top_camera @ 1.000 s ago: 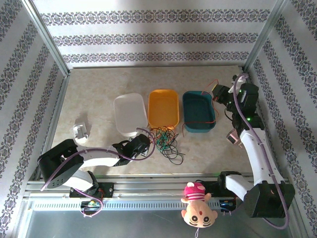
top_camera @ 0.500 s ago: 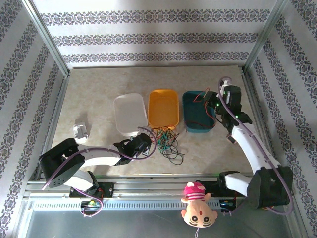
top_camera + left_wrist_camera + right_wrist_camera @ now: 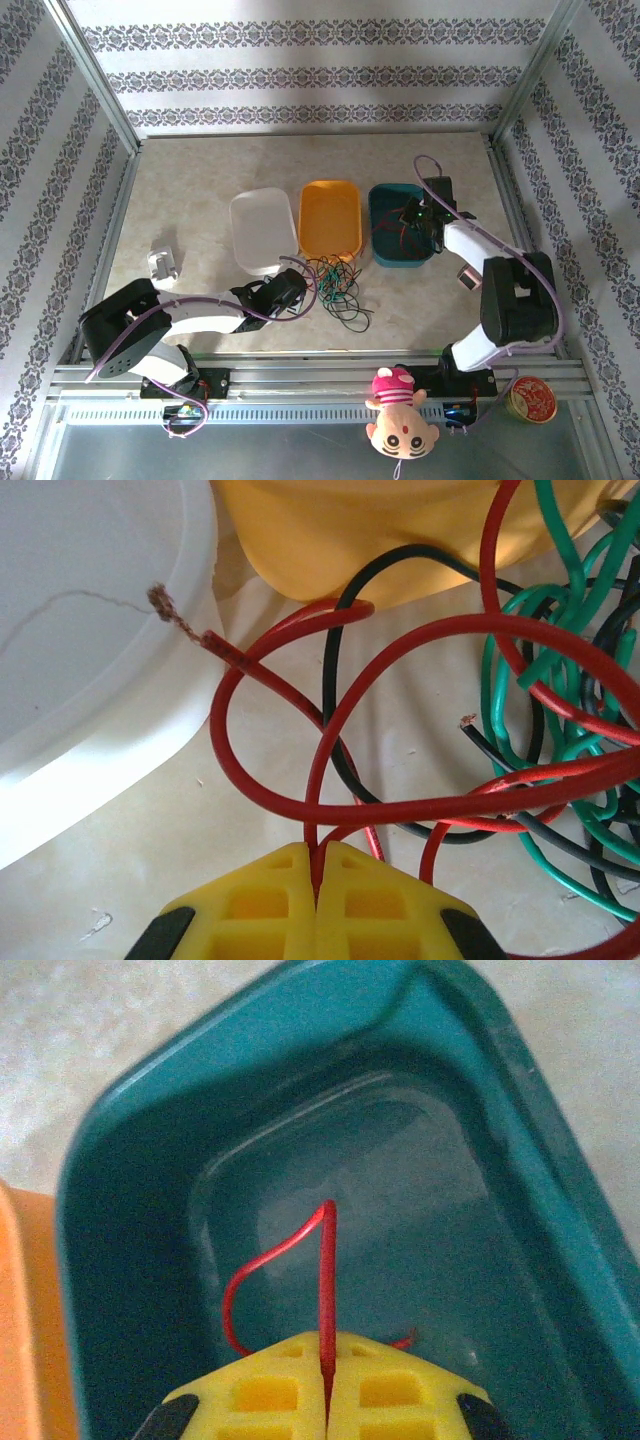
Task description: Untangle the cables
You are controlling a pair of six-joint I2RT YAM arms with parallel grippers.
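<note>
Far left of the left tool, a small pale object sits alone on the surface, well apart from the tool.

Left tool: yellow pads are pressed together with a red cable pinched in the seam between them. From the pads the cable rises and swings into a wide loop ahead of the tool. Its frayed bare end lies against the rim of the white tray, ahead-left of the tool. The orange tray stands straight ahead, beyond the loop. A black cable crosses the red loop. Green cables, several strands, bunch ahead-right of the tool, mixed with more red and black.

From the top view, the tangle lies on the surface just right of the left tool's tip, near the orange tray's near edge. A few black strands trail away from the trays.

Right tool: pads are shut together, gripping a second red cable that stands straight up out of the seam. It then hooks down to the tool's left. A short red end also pokes out right of the pads. The tool hangs over the inside of the teal tray. Cannot tell whether the cable touches the tray floor. This tool is well apart from the tangle.

Behind the right arm's base are a plush toy on the near rail and a round tin farther right.
</note>
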